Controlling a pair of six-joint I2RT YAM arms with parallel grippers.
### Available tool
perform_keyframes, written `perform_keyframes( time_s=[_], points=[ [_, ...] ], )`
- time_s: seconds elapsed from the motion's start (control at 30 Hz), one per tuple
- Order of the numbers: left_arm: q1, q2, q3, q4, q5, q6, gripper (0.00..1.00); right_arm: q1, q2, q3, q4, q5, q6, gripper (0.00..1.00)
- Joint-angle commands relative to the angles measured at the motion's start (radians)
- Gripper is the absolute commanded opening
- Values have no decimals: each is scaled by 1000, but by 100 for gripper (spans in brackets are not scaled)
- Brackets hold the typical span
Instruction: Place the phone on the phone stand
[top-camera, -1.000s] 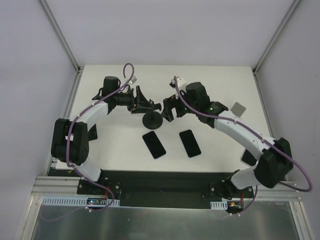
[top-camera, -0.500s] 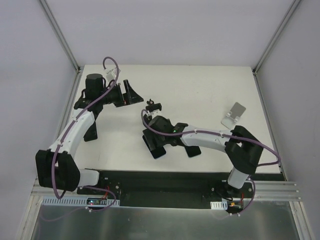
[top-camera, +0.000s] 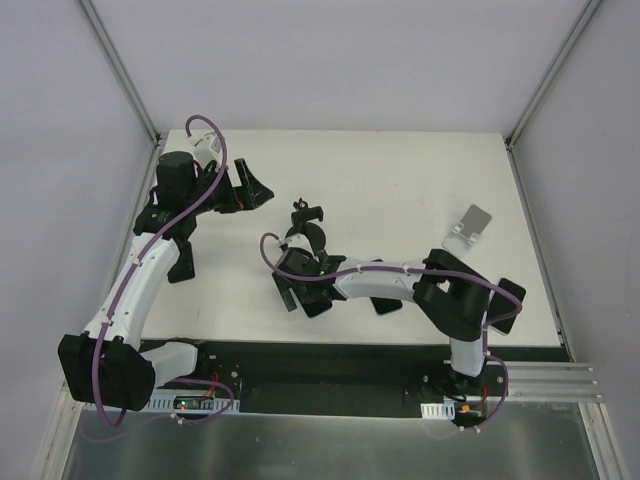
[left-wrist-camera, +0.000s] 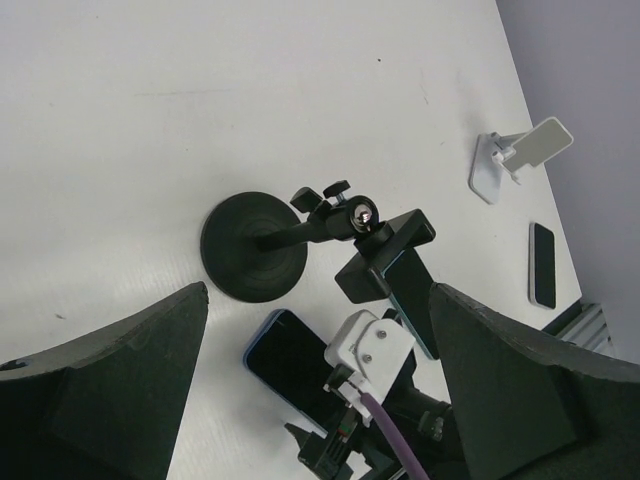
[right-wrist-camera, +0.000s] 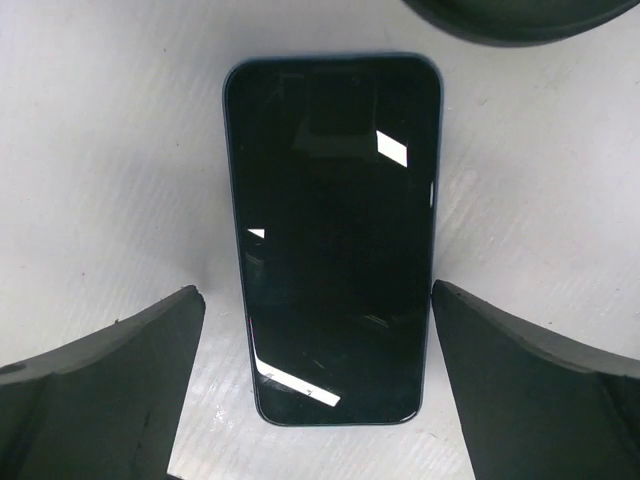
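Your two arms wore white link shells between black joint housings. Along the left arm (top-camera: 138, 272) a purple cable (top-camera: 213, 124) ran, looping free at eleven o'clock of the top view; the right arm (top-camera: 385, 284) carried its own. Its wrist bore a white bracket (left-wrist-camera: 372, 345) with two screws, the cable leaving toward six o'clock. The left fingers (left-wrist-camera: 100, 390) and right fingers (right-wrist-camera: 530, 390) were matte black wedges.

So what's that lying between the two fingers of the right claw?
A dark phone, flat on the white table with its glossy face up. The right wrist view shows bare table between it and the left finger only.
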Motion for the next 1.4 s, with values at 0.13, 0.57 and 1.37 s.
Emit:
perform_keyframes(
  time_s=[0.13,0.57,1.37],
  points=[
    [0,-29,-4,0,-17,31,90,7,30,-20,-2,45,48,96],
    [3,-7,-1,-7,-21,36,91,7,82,26,-143,109,78,75],
    [-30,30,33,36,175,46,75,37,-235,-366,393,165,-89,1]
  ],
)
